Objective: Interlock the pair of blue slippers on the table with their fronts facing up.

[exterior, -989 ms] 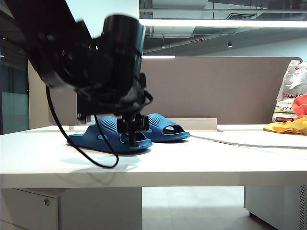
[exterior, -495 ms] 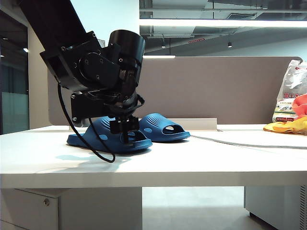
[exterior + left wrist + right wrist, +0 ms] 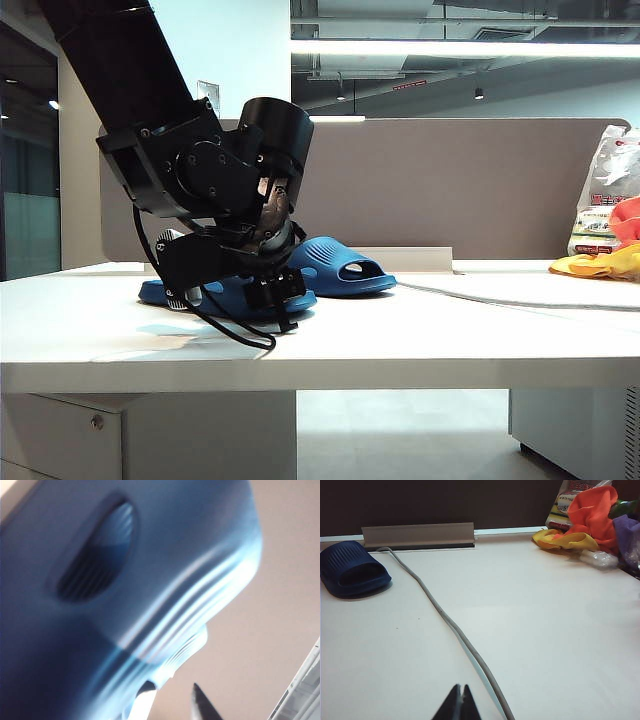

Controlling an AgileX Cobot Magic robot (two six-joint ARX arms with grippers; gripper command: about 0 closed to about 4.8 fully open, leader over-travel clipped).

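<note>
You have the wide white table [image 3: 420,340] as your work surface, and both blue slippers lie on its far left part, close to the grey divider panel [image 3: 450,180]. They rest flat on their soles, side by side and touching or almost touching, so I judge the interlocking is not yet done.

The left arm [image 3: 200,170] is bent low over the near slipper [image 3: 215,293] and hides most of it in the exterior view. It comes from above and from the side, I think because the strap is the only part a gripper can take well. The far slipper [image 3: 340,268] stands free, with its open toe toward the right of that view.

The left gripper [image 3: 278,298] is down at the edge of the near slipper, some way above the table. Its wrist camera is filled by the ribbed strap [image 3: 165,615] and an oval vent hole [image 3: 95,550], very close and blurred. Only one dark fingertip [image 3: 205,707] shows there, so I cannot tell if the jaws are parted or already grasping the slipper.

The right gripper [image 3: 459,702] is clenched on nothing and rests well apart, over bare table beside the grey cable [image 3: 445,620]. From there it sees the far slipper [image 3: 352,567].
</note>
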